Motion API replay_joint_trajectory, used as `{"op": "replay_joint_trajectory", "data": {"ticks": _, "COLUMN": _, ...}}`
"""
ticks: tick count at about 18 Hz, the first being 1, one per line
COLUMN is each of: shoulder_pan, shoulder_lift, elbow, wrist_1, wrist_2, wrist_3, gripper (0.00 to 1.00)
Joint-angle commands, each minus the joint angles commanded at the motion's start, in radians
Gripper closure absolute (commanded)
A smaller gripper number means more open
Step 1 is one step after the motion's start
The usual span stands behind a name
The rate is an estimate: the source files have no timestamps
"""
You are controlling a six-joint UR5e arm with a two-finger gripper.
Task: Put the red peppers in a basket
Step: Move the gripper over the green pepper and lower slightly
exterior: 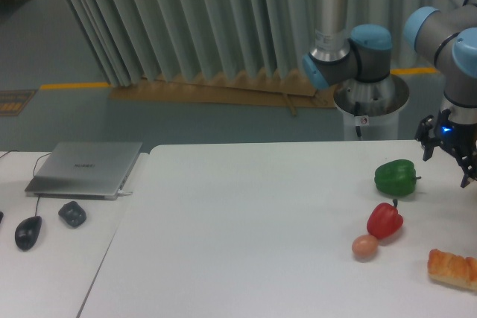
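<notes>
On the table (pixel 246 229): one red pepper (pixel 384 220); one green pepper (pixel 395 177); one egg (pixel 364 246); jaws spread, empty.

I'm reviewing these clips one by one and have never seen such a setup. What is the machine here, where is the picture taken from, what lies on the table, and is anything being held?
One fixed camera looks at the table from in front. The grey and blue jointed machine at the right is a robot arm; its two-finger gripper hangs at the right edge, partly cut off, with nothing visibly held. On the white table lie a green pepper, the red pepper, an egg touching it, and an orange-brown food item. No basket shows. A side desk holds a closed laptop and a mouse.
</notes>
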Motion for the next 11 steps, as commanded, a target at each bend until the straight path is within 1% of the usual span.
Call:
{"op": "replay_joint_trajectory", "data": {"ticks": 2, "shoulder_pan": -0.013, "shoulder_lift": -0.002, "elbow": -0.004, "wrist_1": 0.003, "wrist_2": 0.003, "wrist_3": -0.006, "gripper": 0.00}}
{"op": "replay_joint_trajectory", "data": {"ticks": 7, "shoulder_pan": -0.011, "shoulder_lift": 0.000, "elbow": -0.005, "wrist_1": 0.001, "wrist_2": 0.002, "wrist_3": -0.028, "gripper": 0.00}}
{"op": "replay_joint_trajectory", "data": {"ticks": 11, "shoulder_pan": -0.013, "shoulder_lift": 0.006, "elbow": -0.028, "wrist_1": 0.001, "wrist_2": 0.008, "wrist_3": -0.048, "gripper": 0.00}}
